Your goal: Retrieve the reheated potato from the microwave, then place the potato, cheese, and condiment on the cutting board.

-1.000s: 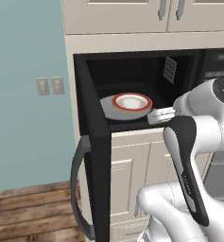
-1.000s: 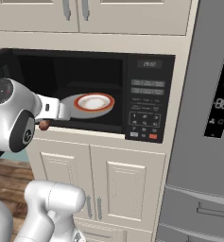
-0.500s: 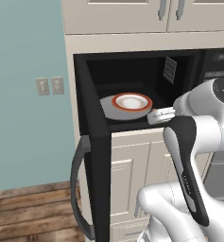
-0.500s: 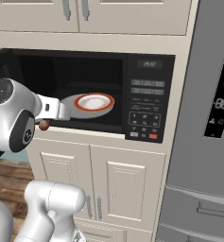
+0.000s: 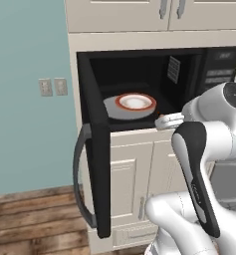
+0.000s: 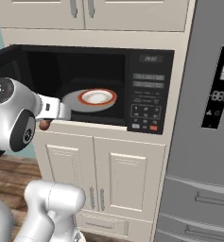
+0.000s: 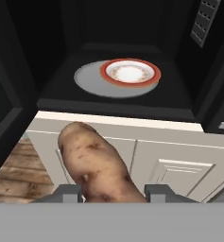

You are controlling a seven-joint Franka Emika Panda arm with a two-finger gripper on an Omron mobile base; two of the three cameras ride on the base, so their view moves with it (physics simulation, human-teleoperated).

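My gripper (image 7: 113,191) is shut on the potato (image 7: 97,163), a tan-brown speckled lump that sticks up between the two fingertips. It hangs just outside the front of the open microwave (image 6: 149,97), over the cabinet below. From the right base view the potato (image 6: 44,125) peeks out under the hand, and from the left the gripper (image 5: 164,119) sits at the oven's lower right edge. Inside, a white red-rimmed plate (image 7: 131,72) rests bare on the grey turntable (image 7: 87,78). The cheese, condiment and cutting board are out of view.
The black microwave door (image 5: 97,164) stands swung out to the left with its curved handle (image 5: 79,184) toward the room. Cream cabinet doors (image 6: 118,175) lie beneath the oven. A grey fridge (image 6: 203,142) stands to the right. Wooden floor (image 5: 30,219) below left.
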